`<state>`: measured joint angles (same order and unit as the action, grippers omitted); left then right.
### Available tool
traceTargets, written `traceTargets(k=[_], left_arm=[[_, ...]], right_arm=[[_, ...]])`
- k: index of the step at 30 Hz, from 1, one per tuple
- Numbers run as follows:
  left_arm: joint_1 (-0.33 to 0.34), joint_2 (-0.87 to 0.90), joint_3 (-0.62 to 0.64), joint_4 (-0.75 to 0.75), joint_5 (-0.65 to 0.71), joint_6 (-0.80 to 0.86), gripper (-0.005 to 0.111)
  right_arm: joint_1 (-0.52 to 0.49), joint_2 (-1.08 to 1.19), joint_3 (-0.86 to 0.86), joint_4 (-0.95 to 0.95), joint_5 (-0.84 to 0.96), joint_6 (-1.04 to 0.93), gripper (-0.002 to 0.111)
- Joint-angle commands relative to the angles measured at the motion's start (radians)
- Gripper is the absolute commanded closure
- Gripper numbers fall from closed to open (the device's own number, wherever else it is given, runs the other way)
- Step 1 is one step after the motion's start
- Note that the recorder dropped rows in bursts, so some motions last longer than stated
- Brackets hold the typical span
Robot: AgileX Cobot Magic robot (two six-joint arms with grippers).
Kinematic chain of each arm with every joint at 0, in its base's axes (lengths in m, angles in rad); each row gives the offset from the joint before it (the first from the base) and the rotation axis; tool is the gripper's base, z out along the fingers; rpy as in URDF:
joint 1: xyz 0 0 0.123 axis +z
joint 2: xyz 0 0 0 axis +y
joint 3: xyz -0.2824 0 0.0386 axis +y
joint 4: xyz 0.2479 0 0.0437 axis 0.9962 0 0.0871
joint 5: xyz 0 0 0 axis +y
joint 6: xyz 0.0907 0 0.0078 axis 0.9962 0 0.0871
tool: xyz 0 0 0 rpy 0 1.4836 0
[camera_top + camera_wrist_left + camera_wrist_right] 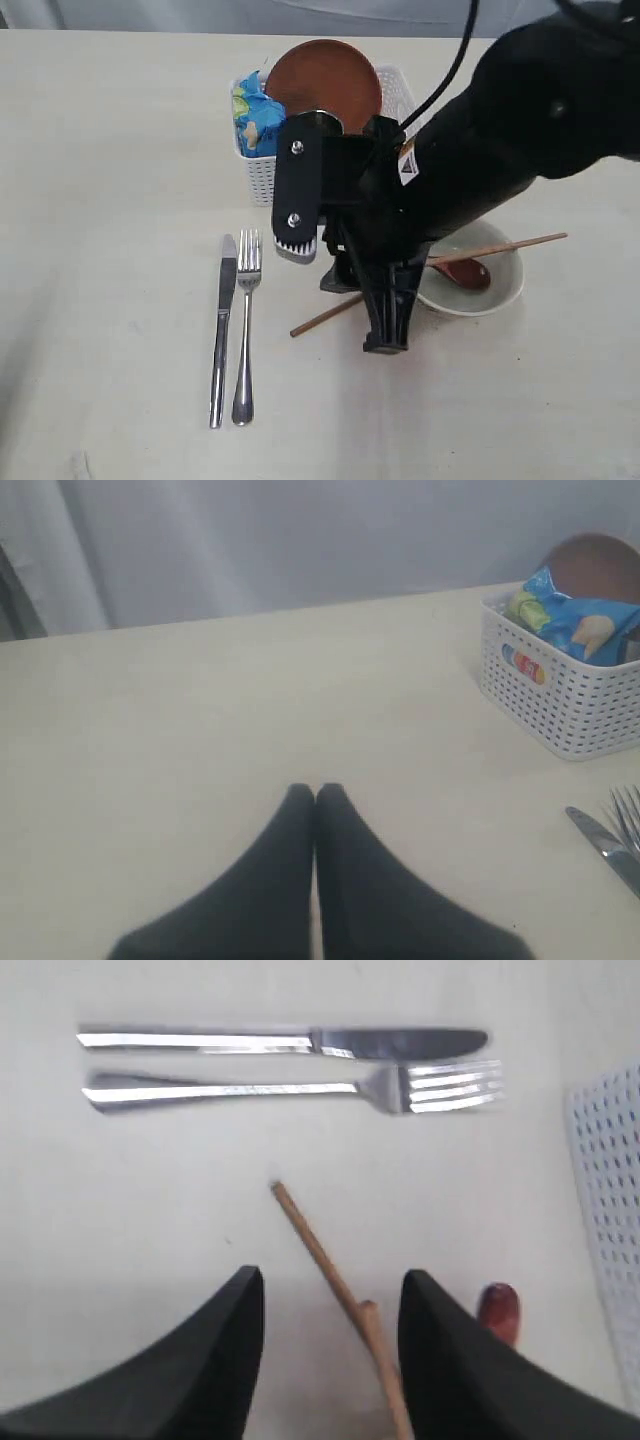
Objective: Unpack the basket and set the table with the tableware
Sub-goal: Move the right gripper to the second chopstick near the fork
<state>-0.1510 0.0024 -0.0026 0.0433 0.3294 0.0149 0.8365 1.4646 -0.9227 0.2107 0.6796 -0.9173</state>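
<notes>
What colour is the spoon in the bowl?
The spoon is dark red, clearest in the exterior view.

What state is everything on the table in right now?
Basket: upright, holding plate and snack bag.
Plate: on edge in basket.
Knife: flat on table.
Fork: flat beside knife.
Bowl: upright, spoon inside.
Chopsticks: lying from table across bowl.
Left gripper: shut.
Right gripper: open above chopsticks.

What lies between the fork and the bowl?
The chopsticks, lying on the table under the open right pincer, as the exterior view shows.
</notes>
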Motion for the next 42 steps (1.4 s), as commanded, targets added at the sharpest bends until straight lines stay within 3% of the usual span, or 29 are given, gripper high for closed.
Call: traceTargets(k=[1, 10, 25, 34, 42], left_arm=[[0.002, -0.002, 0.003, 0.001, -0.010, -0.004, 0.106], [0.002, -0.002, 0.003, 0.001, -0.010, -0.004, 0.106], [0.002, -0.002, 0.003, 0.001, -0.010, -0.004, 0.106], [0.002, -0.002, 0.003, 0.001, -0.010, -0.004, 0.106], [0.002, -0.002, 0.003, 0.001, -0.010, -0.004, 0.106]], right_arm=[[0.037, -0.040, 0.002, 0.163, 0.086, -0.107, 0.073], [0.179, 0.108, -0.011, -0.043, 0.004, 0.030, 0.070], [0.179, 0.368, -0.117, -0.192, 0.020, 0.013, 0.070], [0.179, 0.395, -0.117, -0.255, -0.092, 0.050, 0.070], [0.177, 0.447, -0.136, -0.317, -0.042, 0.062, 0.070]])
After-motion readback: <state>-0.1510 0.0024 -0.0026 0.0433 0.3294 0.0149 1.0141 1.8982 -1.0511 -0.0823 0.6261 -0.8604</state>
